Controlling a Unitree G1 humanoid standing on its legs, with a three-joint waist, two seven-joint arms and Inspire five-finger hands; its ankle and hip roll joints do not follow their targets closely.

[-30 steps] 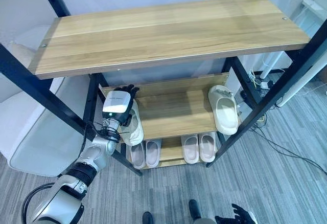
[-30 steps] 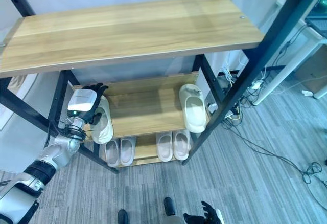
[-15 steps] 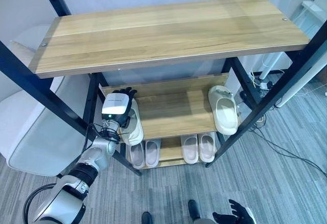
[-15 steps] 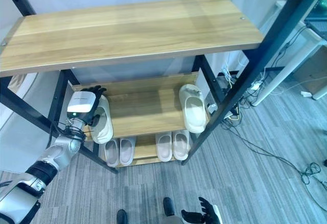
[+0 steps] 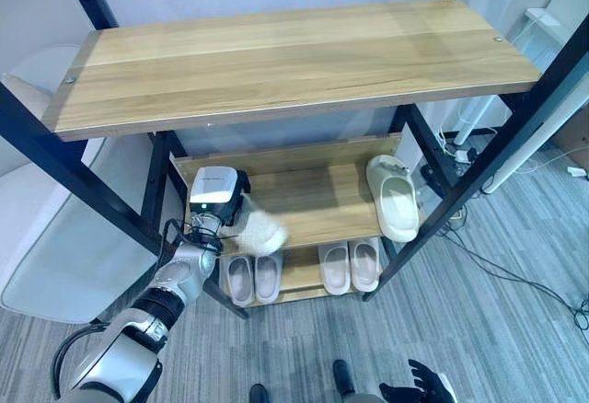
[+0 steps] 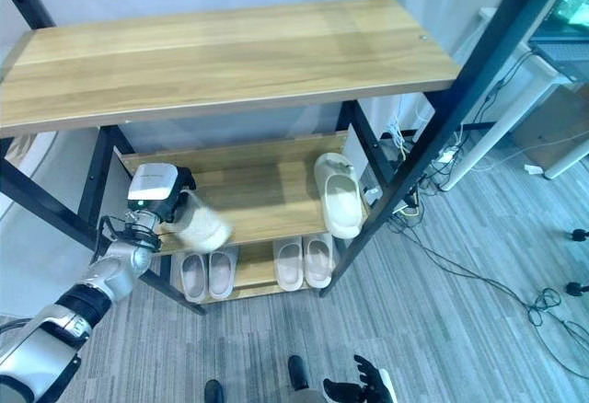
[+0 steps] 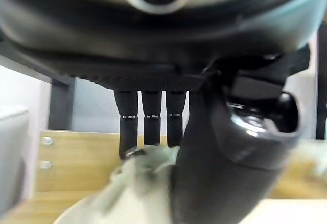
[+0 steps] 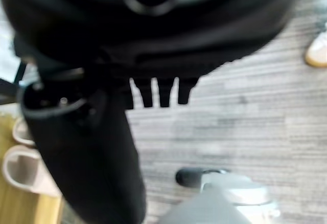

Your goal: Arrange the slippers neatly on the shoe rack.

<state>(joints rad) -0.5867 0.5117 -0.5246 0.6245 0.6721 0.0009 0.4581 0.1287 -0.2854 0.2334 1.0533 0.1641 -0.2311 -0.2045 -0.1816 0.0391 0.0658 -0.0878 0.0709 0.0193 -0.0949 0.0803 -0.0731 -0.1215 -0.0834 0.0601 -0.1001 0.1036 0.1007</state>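
Two pairs sit on the bottom shelf (image 5: pixel 304 279) and one cream slipper (image 5: pixel 394 202) on the middle shelf (image 5: pixel 322 205); its mate (image 6: pixel 204 224), grasped by the left hand (image 6: pixel 158 196), remains unplaced, while the right hand (image 6: pixel 363 390) hangs relaxed.

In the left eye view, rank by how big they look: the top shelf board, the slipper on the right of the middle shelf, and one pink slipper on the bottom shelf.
1. Top shelf board
2. Middle-shelf slipper
3. Pink slipper, though it lies farther from the camera, so its true size is unsure.

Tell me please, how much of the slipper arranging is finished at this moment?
Done: two pairs stand side by side on the bottom shelf, and one cream slipper lies on the middle shelf's right end. In hand: the left hand holds its mate at the left end. Left: setting it beside the first. The right hand hangs low.
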